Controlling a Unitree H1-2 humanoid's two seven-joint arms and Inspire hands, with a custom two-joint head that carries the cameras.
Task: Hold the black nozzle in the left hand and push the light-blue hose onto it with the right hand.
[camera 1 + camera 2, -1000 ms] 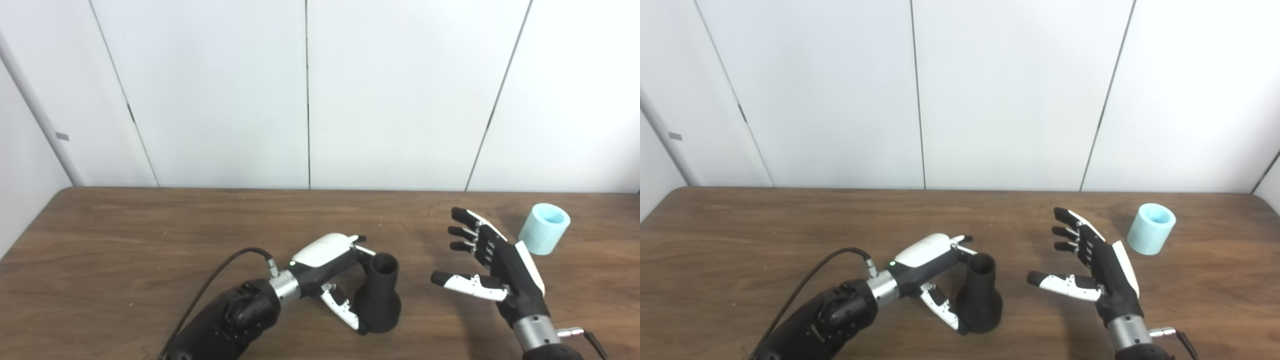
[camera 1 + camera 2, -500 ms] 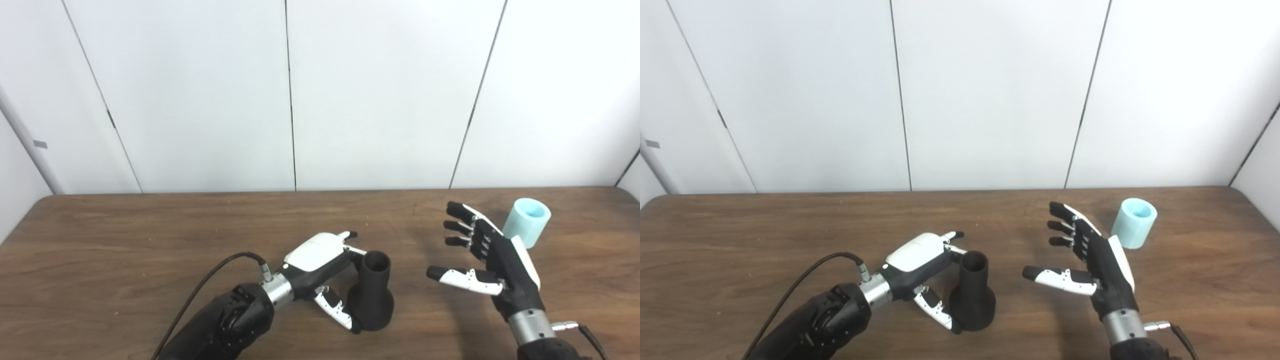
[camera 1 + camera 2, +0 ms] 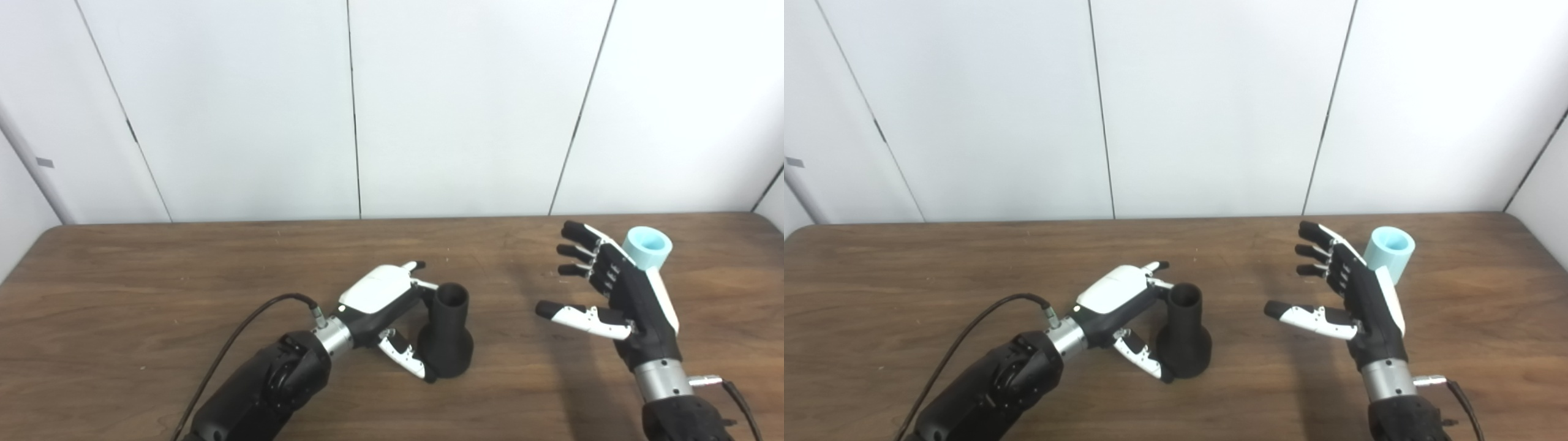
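The left hand (image 3: 383, 300) grasps the upright nozzle (image 3: 446, 334) on the table (image 3: 153, 288). The right hand (image 3: 612, 294) is released with spread fingers, and the hose (image 3: 648, 246) stands at its 1 o'clock, just behind it

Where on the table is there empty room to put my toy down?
The whole left side of the table looks bare, and so does the back strip by the wall. A smaller gap lies between the black nozzle and the right hand. It's crowded around the left hand and near the light-blue hose.
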